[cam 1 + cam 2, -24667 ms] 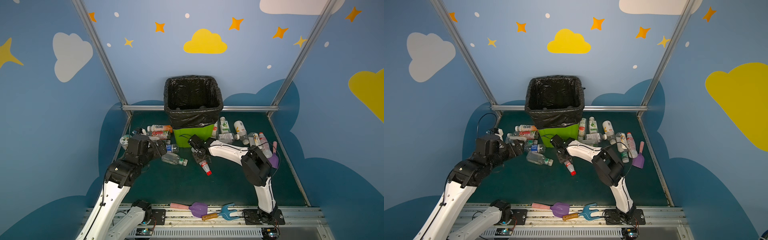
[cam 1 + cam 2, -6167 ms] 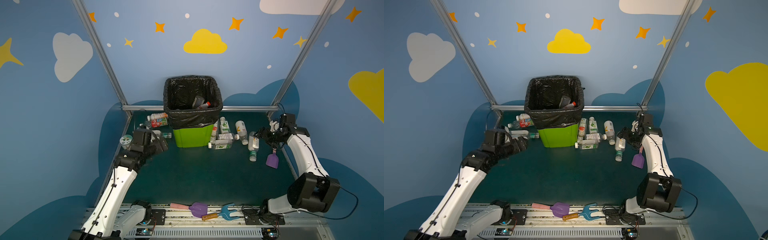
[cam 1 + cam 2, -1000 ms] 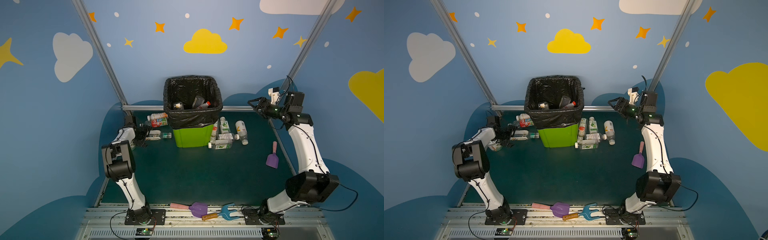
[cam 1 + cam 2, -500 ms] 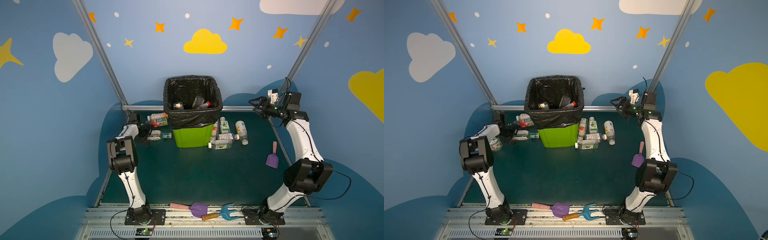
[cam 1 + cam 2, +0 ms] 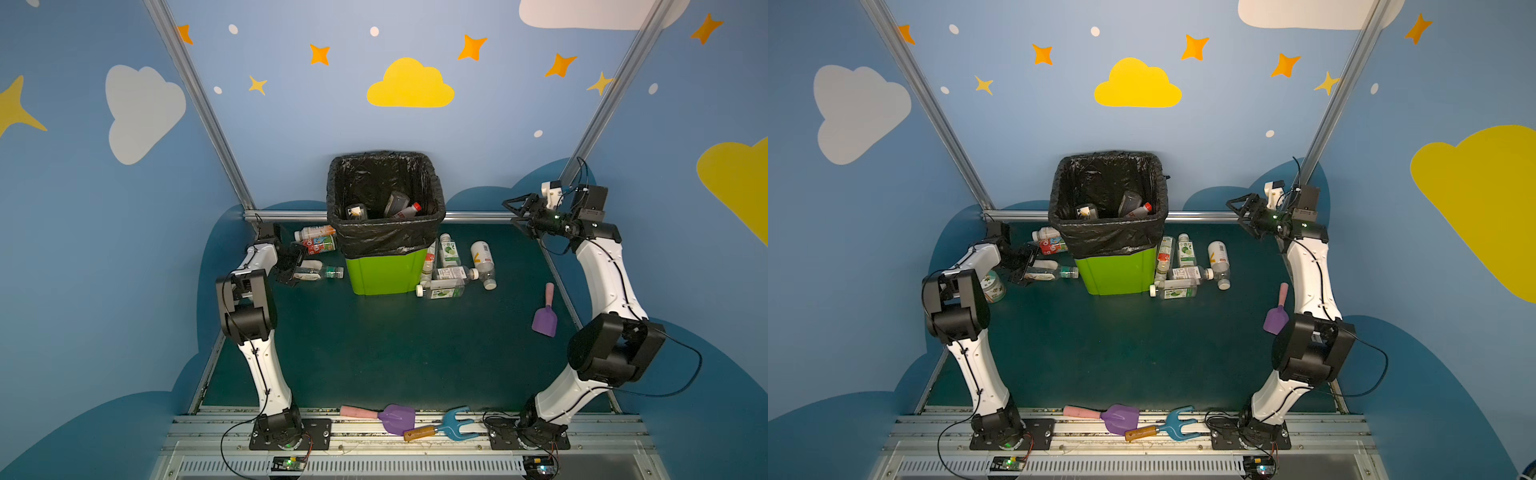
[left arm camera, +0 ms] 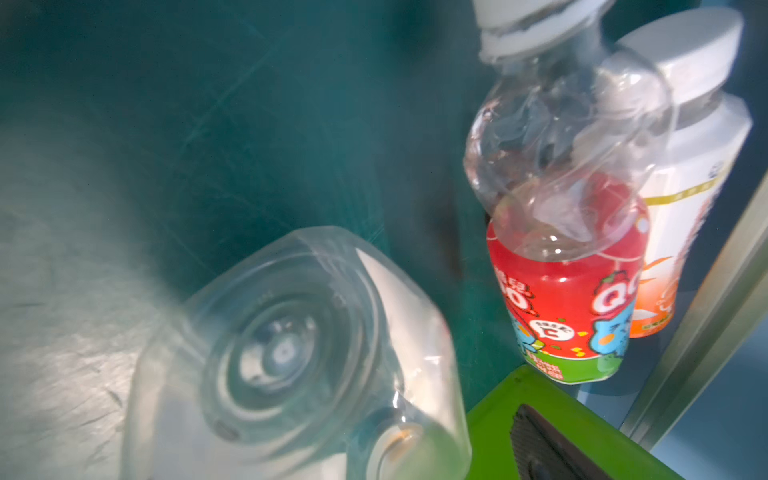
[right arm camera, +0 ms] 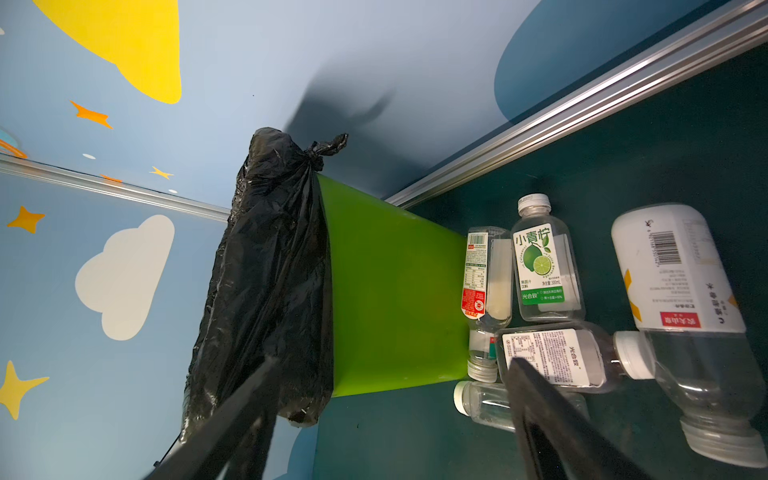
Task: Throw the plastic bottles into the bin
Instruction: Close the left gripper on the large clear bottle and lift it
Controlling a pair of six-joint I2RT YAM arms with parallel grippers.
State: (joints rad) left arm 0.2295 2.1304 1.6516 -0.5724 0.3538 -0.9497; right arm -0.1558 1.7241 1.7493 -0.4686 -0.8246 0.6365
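Clearing plastic bottles [image 5: 482, 257] into bin [image 5: 386, 274] | done: a few lying inside bin | remaining: about five below and ahead of right gripper [image 5: 517, 212], spread and empty; several beside left gripper [image 5: 293, 264], spread at clear bottle [image 5: 320, 273] base | judged under halfway

A purple shovel [image 5: 544, 323] lies on the table's [image 5: 374, 353] right side. Another shovel [image 5: 397, 417] and a blue rake [image 5: 455, 424] rest side by side on the front rail [image 5: 208, 428]. A squat jar [image 5: 993, 287] sits at the left edge.

A clear bottle [image 6: 291, 365] looms in the left wrist view, blurred and cut off at the edge. In a top view the left arm [image 5: 955, 299] half hides a jar [image 5: 994, 289].
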